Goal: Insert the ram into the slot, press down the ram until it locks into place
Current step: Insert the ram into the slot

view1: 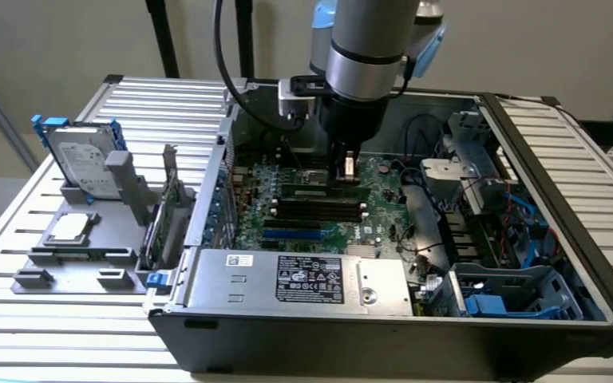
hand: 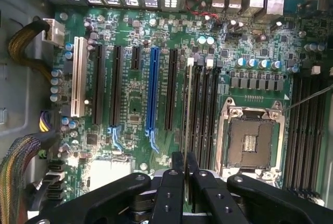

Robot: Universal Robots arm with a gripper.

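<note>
Where the arm (view1: 365, 48) reaches down into the open case (view1: 392, 331) in the exterior view, the gripper (view1: 344, 171) hangs low over the motherboard (view1: 383, 174), close to the bank of black slots (view1: 312, 209).

In the wrist view, the fingers (hand: 171, 193) are closed to a narrow gap on the ram (hand: 188, 109), seen edge-on as a thin line. It stands upright along the slot (hand: 193, 120), the black one of that bank nearest the blue slot (hand: 153, 94). Whether it is seated cannot be told.
</note>
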